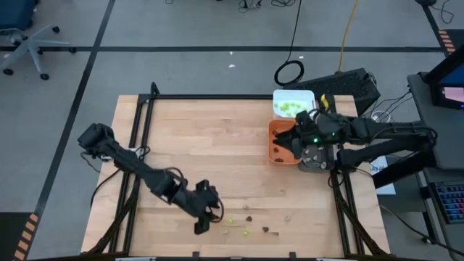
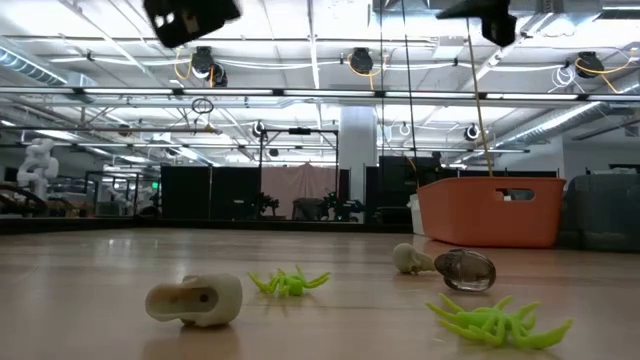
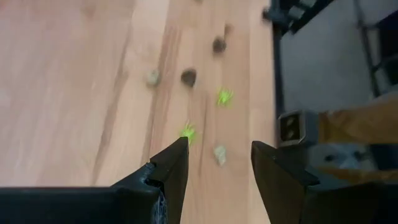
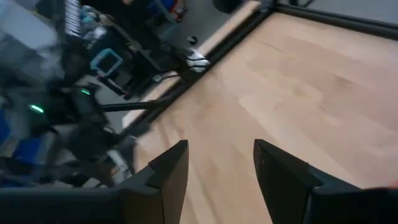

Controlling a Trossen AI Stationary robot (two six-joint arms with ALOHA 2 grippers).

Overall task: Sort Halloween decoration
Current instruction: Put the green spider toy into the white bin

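Nearest the table's front edge, at about six o'clock in the high view, lies the Halloween decoration (image 1: 246, 222): a loose scatter of tiny plastic pieces on the pale wooden tabletop (image 1: 210, 145), well apart from the trays. In the low view they resolve into lime-green spindly spiders (image 2: 497, 320), a pale beige bone-like stub (image 2: 195, 299) and a dark brown glossy bead-like lump (image 2: 465, 270). They look feather-light and stiff; the spiders' thin legs would likely bend or snag, and the rounded lumps may roll or squirt from a pinch, so I would take each spider across its body and each lump across its widest middle, one at a time. The left gripper (image 3: 217, 158) hangs over the scatter's nine o'clock end, its fingers parted with nothing between them, a green spider just beside one fingertip; the arm reaches in low from the table's left edge, elbow bent, wrist tipped down. Farther off, at one to two o'clock, stand the orange plastic tray (image 1: 281, 142), the white tray (image 1: 293, 103) holding green pieces, and a grey tray (image 1: 313, 157) mostly hidden under the arm. The right gripper (image 4: 221, 165) hovers there, spread and empty, its arm stretched in from the right edge.
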